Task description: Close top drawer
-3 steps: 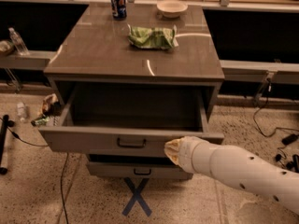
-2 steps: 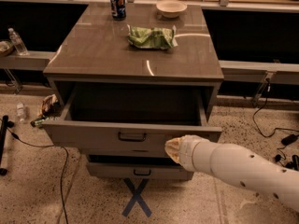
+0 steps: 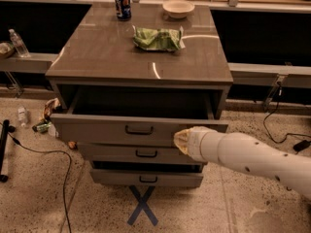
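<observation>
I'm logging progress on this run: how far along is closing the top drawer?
Done: the gripper on the white arm is at the front of the wide grey-brown top drawer, right of its small dark pull handle. In hand: it is pushing the drawer in. Left: the drawer stands well out of the grey cabinet, its dark inside exposed, so it must go in until flush.
</observation>
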`<control>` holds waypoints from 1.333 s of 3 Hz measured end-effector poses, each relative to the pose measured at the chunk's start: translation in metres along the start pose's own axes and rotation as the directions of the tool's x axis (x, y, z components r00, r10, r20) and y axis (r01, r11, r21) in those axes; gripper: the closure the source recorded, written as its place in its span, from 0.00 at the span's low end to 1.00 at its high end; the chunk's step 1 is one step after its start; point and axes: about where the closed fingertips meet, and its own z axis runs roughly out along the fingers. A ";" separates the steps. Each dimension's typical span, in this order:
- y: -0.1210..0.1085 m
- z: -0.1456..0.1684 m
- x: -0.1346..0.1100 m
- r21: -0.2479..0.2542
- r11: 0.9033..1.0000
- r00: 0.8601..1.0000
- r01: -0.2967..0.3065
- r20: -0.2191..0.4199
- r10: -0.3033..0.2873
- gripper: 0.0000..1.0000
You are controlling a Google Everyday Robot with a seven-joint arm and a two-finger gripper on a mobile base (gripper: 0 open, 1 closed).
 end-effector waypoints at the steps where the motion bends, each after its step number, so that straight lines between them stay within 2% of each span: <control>1: -0.021 0.016 0.009 0.016 1.000 1.000 0.009 0.006 -0.010 1.00; 2: -0.045 0.043 0.018 0.013 0.999 0.999 0.031 0.014 -0.031 1.00; 3: -0.047 0.041 0.018 0.009 1.000 1.000 0.025 0.019 -0.025 1.00; 4: -0.043 -0.002 0.012 -0.009 0.999 0.999 -0.042 0.029 0.042 1.00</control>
